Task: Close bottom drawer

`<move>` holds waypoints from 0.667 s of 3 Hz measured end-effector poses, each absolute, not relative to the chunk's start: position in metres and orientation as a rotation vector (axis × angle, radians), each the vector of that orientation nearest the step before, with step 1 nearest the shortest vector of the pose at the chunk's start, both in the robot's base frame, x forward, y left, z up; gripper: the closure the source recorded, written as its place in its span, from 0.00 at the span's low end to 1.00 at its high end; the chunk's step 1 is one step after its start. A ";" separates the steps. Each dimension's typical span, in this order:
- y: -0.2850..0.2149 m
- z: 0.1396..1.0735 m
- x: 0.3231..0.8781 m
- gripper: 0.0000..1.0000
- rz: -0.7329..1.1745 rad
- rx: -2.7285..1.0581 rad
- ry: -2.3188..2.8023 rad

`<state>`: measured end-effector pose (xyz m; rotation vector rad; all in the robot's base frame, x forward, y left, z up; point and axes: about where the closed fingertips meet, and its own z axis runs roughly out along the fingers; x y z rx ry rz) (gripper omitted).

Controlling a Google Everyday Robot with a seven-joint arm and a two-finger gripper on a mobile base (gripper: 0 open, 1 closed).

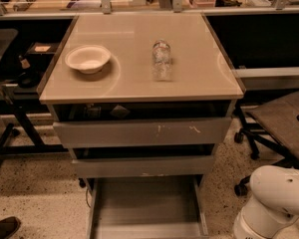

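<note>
Grey metal bottom drawer: pulled well out at the lower centre of the frame, flat tray bare, below the two other drawer fronts.
Handling: stiff sheet metal on slides, by my judgement. It looks light while empty, so a steady, square push should send it in with no grasp needed.
Where to press: the middle of the low front panel at the bottom edge of the frame. A push off to one side might rack the tray in its rails.
Gripper: not in the frame. Only the white arm shows at the lower right, just right of the drawer, so I cannot tell whether the tool is released or clenched.
Above: the middle drawer front and the scratched top drawer front each have a dark gap over them.
Cabinet top: a white bowl sits toward the upper left and a clear bottle near the centre, both well apart from the drawer.
Cut off: the panel's lower part, and any handle on it, run past the bottom edge.
Hard to make out: the slides lie in shadow, and the contents of the upper drawers are too dark to name.
</note>
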<state>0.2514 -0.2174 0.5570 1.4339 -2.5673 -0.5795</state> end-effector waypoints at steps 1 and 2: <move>-0.217 0.557 0.251 1.00 -0.580 1.434 -2.567; -0.216 0.542 0.250 1.00 -0.593 1.408 -2.561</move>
